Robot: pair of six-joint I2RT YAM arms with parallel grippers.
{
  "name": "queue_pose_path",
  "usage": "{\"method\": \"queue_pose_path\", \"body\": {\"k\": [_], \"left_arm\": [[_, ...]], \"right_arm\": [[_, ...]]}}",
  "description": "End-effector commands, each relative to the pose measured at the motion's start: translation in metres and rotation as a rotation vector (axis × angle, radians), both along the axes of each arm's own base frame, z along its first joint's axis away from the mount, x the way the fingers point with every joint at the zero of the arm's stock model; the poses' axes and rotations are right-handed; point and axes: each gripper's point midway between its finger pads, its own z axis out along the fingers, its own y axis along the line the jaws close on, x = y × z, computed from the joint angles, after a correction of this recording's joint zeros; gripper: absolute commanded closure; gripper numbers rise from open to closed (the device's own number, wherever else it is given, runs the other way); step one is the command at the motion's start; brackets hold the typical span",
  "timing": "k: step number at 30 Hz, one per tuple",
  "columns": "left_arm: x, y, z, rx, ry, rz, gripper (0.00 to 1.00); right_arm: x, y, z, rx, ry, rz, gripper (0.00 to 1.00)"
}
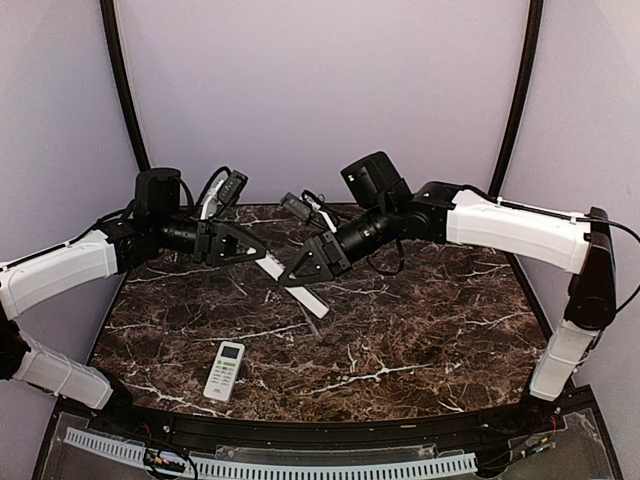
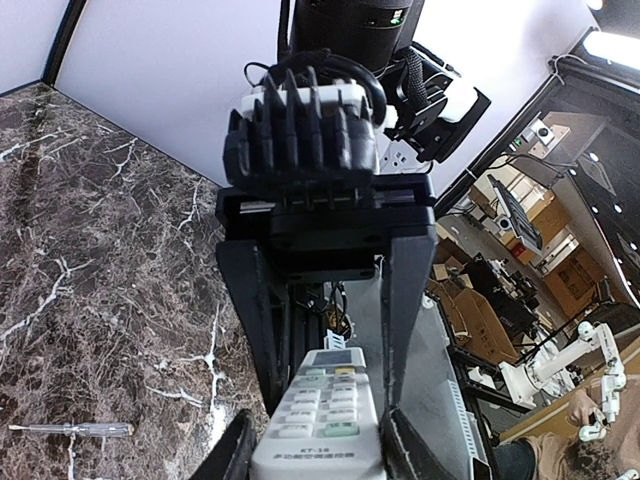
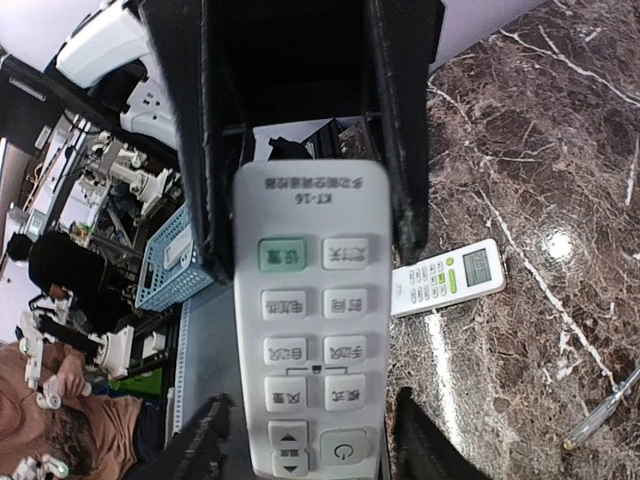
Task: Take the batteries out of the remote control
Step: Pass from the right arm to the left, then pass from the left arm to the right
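**Remote held mid-air between both arms, no cells exposed**

Long white plastic remote control with pale keys and one green key hangs over the middle of the dark marble bench. Its key face is turned toward both wrist cameras. Left jaws are clenched on the printed-label end, bearing on its long edges. Right jaws flank the remote's middle; cannot tell whether they pinch it or stand just clear.

Batteries: none visible in any view. My read is that they sit inside this remote behind a back cover, on the face turned away from the wrist cameras.

Handling, as judgement:
- **Remote:** it is light, stiff and smooth-sided, so it can twist if only one end is pinched. Grip across the long edges. The cover is probably behind the label end, so the left hold may need to shift off it.
- **Cells:** they would be small, light, rigid and slick, and would roll once free. Lift one end first, then pinch across the barrel.

Also there:
- A shorter white remote with a small screen lies flat near the bench's near edge, left of centre.
- A slim clear-handled screwdriver lies on the bench.
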Motion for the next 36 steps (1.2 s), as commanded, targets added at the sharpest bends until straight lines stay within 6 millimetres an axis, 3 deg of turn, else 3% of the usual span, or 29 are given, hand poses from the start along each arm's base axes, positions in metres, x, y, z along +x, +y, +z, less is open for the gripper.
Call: {"method": "queue_pose_path", "body": {"k": [1,4,8,12,17,22,32,36], "left_arm": [[-0.004,0.002,0.021,-0.028,-0.074,0.014,0.93],[-0.002,0.005,0.027,-0.029,-0.099,0.055,0.95],[0.010,0.015,0.033,-0.036,-0.091,0.129,0.96],[0.044,0.038,0.035,-0.058,-0.020,0.243,0.95],[0.086,0.068,0.018,0.002,0.056,0.445,0.91],[0.092,0.069,0.006,0.029,0.108,0.462,0.91],[0.094,0.064,-0.003,0.031,0.162,0.425,0.91],[0.094,0.065,-0.004,0.034,0.163,0.428,0.91]], "right_arm": [[0.005,-0.004,0.024,0.066,-0.065,-0.042,0.32],[0.006,-0.007,0.029,0.081,-0.084,-0.061,0.19],[0.019,-0.013,0.034,0.080,-0.151,-0.157,0.14],[0.044,-0.031,0.041,0.088,-0.278,-0.364,0.12],[0.063,-0.048,0.045,0.054,-0.467,-0.586,0.12],[0.064,-0.037,0.029,-0.026,-0.609,-0.659,0.14],[0.082,-0.013,-0.016,-0.166,-0.668,-0.640,0.17],[0.088,-0.004,-0.024,-0.186,-0.691,-0.623,0.20]]}}
